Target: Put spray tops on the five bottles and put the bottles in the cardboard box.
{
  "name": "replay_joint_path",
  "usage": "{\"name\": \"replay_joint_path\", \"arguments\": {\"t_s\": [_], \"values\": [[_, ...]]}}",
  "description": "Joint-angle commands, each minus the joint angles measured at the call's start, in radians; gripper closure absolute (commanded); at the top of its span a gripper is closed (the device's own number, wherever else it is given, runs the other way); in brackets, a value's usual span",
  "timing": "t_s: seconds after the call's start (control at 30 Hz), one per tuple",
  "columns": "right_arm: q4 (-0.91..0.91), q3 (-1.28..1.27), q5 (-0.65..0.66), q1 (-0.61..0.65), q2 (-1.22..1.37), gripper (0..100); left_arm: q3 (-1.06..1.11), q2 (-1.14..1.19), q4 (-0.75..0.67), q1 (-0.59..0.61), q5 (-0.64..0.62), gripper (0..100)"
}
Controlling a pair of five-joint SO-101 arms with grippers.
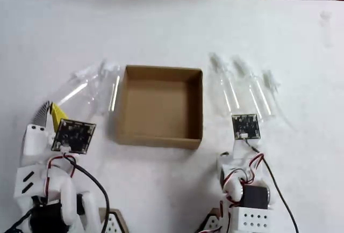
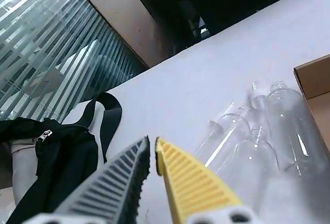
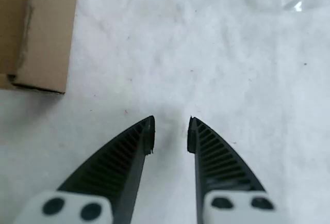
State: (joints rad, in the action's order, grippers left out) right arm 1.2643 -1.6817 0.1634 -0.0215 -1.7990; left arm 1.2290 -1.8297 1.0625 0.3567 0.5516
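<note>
Grey-and-yellow, my left gripper is pinched closed on nothing; my black-fingered right gripper stands slightly parted above the white table, empty.

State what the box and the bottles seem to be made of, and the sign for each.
Box: likely cardboard, matt brown, with folded walls and a raw edge. Bottles: clear plastic probably, possibly glass; glossy, the table shows through and bright streaks run along them.
</note>
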Motion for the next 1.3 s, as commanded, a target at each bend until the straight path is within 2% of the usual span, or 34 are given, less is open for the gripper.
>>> {"name": "replay_joint_path", "arguments": {"t_s": [0.0,0.1,0.23,0.4,0.57,0.8,1.0,1.27], "values": [[0.008,-0.008,0.012,-0.008,-0.004,90.9,-0.040,0.005,-0.038,-0.038,0.054,97],[0.008,-0.008,0.012,-0.008,-0.004,90.9,-0.040,0.012,-0.015,-0.087,0.144,97],[0.008,-0.008,0.012,-0.008,-0.004,90.9,-0.041,0.041,-0.058,-0.091,0.155,97],[0.008,-0.008,0.012,-0.008,-0.004,91.0,-0.180,0.323,-0.089,-0.094,0.157,97],[0.008,-0.008,0.012,-0.008,-0.004,91.0,-0.522,0.791,0.008,-0.097,0.157,97],[0.008,-0.008,0.012,-0.008,-0.004,91.0,-1.114,1.435,0.273,-0.111,0.161,97],[0.008,-0.008,0.012,-0.008,-0.004,91.0,-1.593,1.897,0.591,-0.202,0.344,97],[0.008,-0.008,0.012,-0.008,-0.004,91.0,-2.039,2.348,0.643,-0.202,0.315,97]]}}
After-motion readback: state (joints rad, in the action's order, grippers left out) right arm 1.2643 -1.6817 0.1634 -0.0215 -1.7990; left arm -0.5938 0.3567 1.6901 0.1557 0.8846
